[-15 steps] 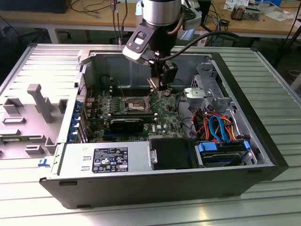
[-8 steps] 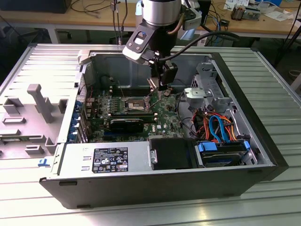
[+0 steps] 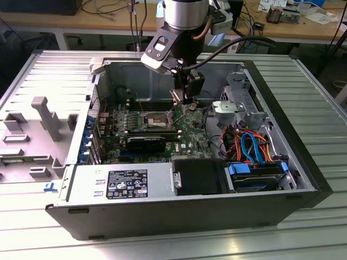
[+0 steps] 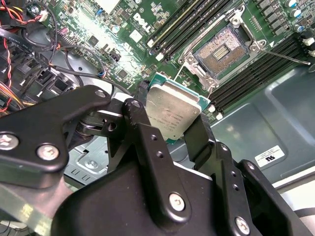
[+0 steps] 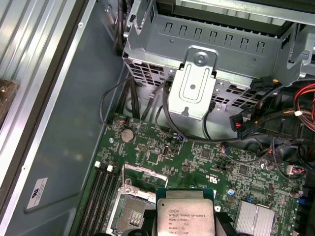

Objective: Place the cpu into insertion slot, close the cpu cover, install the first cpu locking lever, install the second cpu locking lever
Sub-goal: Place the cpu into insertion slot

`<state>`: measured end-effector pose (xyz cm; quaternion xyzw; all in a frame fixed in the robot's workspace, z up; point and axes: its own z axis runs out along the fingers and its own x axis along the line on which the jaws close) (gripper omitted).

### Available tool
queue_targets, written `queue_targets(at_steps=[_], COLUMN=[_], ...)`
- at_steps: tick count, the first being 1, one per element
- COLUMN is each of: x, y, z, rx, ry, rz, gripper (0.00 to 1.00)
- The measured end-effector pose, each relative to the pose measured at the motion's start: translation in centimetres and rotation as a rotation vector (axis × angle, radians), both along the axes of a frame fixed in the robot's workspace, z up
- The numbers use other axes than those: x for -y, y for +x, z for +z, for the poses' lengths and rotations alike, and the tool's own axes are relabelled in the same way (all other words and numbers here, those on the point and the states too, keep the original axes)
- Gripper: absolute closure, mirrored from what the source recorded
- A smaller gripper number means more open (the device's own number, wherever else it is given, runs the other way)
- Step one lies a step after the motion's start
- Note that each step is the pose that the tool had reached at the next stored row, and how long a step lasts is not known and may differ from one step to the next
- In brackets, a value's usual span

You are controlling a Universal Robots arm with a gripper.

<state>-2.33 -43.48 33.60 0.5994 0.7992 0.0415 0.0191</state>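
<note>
My gripper is shut on the cpu, a small square chip with a silvery face, pinched by its edges between two black fingers. In the first wrist view the cpu hangs above the green board beside the insertion slot. The insertion slot lies uncovered, its dark pin field showing. The cpu cover stands lifted at the slot's edge. A thin locking lever sticks out beside the socket. In the exterior view my gripper hovers inside the case, just to the right of the slot.
The open computer case lies on a ribbed metal table. A grey drive cage and a bundle of coloured cables sit close by. Long black memory slots flank the socket. A power supply fills the front.
</note>
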Motion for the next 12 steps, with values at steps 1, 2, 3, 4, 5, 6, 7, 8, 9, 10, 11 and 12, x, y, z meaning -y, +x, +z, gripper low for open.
queue_targets(at_steps=[1, 2, 3, 4, 5, 6, 7, 8, 9, 10, 11, 12], x=[0.00, 0.00, 0.00, 0.00, 0.00, 0.00, 0.00, 0.00, 0.00, 0.00, 0.00, 0.00], y=[0.00, 0.00, 0.00, 0.01, 0.01, 0.01, 0.01, 0.01, 0.01, 0.01, 0.01, 0.01], z=[0.00, 0.00, 0.00, 0.00, 0.00, 0.00, 0.00, 0.00, 0.00, -0.01, -0.03, -0.03], rx=[0.0000, 0.0000, 0.0000, 0.0000, 0.0000, 0.0000, 0.0000, 0.0000, 0.0000, 0.0000, 0.0000, 0.0000], ry=[0.0000, 0.0000, -0.0001, -0.0001, 0.0000, 0.0000, 0.0000, 0.0000, -0.0001, 0.0000, -0.0006, -0.0015], rz=[-0.001, -0.001, -0.002, -0.003, -0.004, -0.004, -0.005, -0.006, -0.008, -0.011, -0.015, -0.017], gripper=[0.45, 0.45, 0.45, 0.45, 0.45, 0.45, 0.45, 0.45, 0.45, 0.45, 0.45, 0.45])
